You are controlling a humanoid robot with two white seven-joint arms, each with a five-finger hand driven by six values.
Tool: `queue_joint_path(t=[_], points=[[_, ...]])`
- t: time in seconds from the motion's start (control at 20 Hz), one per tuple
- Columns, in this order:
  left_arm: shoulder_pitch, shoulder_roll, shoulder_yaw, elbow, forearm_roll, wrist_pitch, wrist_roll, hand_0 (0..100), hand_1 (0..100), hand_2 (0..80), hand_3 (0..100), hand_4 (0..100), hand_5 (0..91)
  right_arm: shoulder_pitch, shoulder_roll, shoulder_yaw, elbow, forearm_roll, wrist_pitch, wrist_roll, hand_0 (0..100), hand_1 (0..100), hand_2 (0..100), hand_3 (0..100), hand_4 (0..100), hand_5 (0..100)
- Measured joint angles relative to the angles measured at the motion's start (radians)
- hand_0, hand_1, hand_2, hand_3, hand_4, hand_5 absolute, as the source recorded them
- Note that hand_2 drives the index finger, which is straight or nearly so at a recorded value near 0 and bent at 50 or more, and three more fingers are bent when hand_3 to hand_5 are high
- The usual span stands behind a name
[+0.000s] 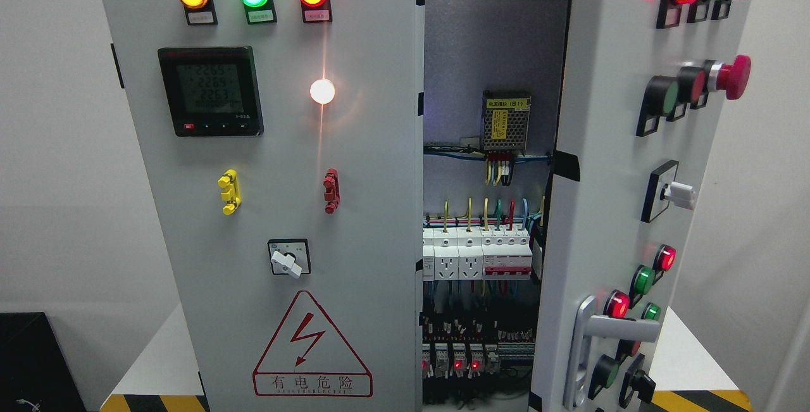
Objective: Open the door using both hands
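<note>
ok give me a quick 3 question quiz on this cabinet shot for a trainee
1. True or false: the right door is swung open, showing wiring and breakers inside.
2. Multiple choice: the three lit lamps along the top of the left door, left to right, are A) red, green, yellow B) yellow, green, red C) green, red, yellow.
3. Fill in: the silver lever handle sits near the ____ of the right door.

Key: 1 true; 2 B; 3 bottom. Neither robot hand is in view.
</note>
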Motion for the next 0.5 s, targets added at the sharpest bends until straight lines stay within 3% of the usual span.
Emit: queue_joint_path(t=[0.3,0.5], points=[[0.024,0.103,-0.053,-0.264,0.006,0.003,-0.002,0,0,0.0,0,0,0.0,0.000,0.000,0.000,0.000,0.000,0.000,0.000,19,0,0,0,0,0],[0.029,0.178,-0.079,-0.425,0.041,0.003,0.001,0,0,0.0,0,0,0.0,0.000,0.000,0.000,0.000,0.000,0.000,0.000,19,0,0,0,0,0]])
